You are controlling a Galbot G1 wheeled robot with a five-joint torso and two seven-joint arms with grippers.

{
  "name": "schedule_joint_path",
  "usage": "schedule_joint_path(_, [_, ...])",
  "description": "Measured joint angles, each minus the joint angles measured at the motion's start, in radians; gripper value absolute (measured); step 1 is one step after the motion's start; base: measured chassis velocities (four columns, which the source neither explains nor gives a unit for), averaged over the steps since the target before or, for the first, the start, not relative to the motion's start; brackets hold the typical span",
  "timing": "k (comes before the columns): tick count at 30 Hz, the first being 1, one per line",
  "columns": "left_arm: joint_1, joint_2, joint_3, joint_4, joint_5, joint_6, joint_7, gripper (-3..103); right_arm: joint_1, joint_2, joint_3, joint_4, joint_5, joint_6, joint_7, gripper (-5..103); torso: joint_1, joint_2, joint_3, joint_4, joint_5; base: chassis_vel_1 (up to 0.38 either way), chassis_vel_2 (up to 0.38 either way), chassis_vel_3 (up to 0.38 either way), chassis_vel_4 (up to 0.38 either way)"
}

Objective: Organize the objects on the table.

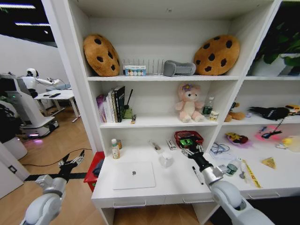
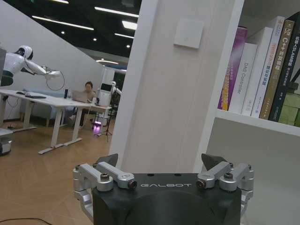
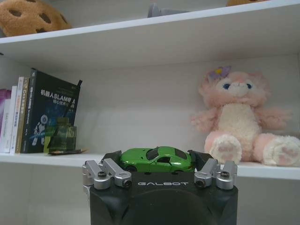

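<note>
Take the closed silver laptop (image 1: 134,175) as your landmark on the white bench (image 1: 173,187). Your right pincer (image 1: 191,151) is raised beyond and to the right of the laptop, in front of a red basket (image 1: 188,137), and it is pinching the green toy car (image 3: 157,159) — in the right wrist view the car sits crosswise between the fingertips (image 3: 200,159), level, with the pink plush toy (image 3: 241,117) and a row of books (image 3: 37,112) on the shelf behind it. A black pen (image 1: 197,175) lies on the bench just right of the laptop, under that arm. Further right of the laptop you have what looks like a small tin (image 1: 231,168), though it is too small to read. A bottle (image 1: 115,149) stands just beyond the laptop's far left corner. Your left pincer (image 1: 71,163) hangs off the bench — well left of the laptop, over the wooden floor (image 1: 79,140) — with its fingers (image 2: 108,165) spread and nothing between them.
</note>
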Motion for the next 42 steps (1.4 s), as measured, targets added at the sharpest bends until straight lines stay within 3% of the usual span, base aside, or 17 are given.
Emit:
schedule_joint_path(11, [-0.001,0.003,0.001,-0.003,0.004,0.009,-0.005,100,0.276,-0.04,-0.139,-0.106,0.114,-0.041,0.027,81,0.0,0.0,0.0,0.0,0.0,0.0,0.0,0.0,0.0])
schedule_joint_path(24, [-0.002,0.001,0.008,0.001,0.016,0.012,-0.009,100,0.642,0.014,-0.382,-0.361,0.161,-0.06,0.048,81,0.0,0.0,0.0,0.0002,-0.0003,0.0,0.0,0.0,0.0])
schedule_joint_path(35, [-0.004,-0.003,0.011,0.016,0.022,0.01,-0.009,100,0.812,0.072,-0.559,-0.576,0.155,-0.049,0.032,81,0.0,0.0,0.0,0.0001,-0.0001,0.0,0.0,0.0,0.0])
schedule_joint_path(42, [-0.006,-0.002,0.011,0.019,0.021,0.009,-0.009,100,0.861,0.096,-0.607,-0.626,0.151,-0.045,0.026,81,0.0,0.0,0.0,0.0002,-0.0002,0.0,0.0,0.0,0.0])
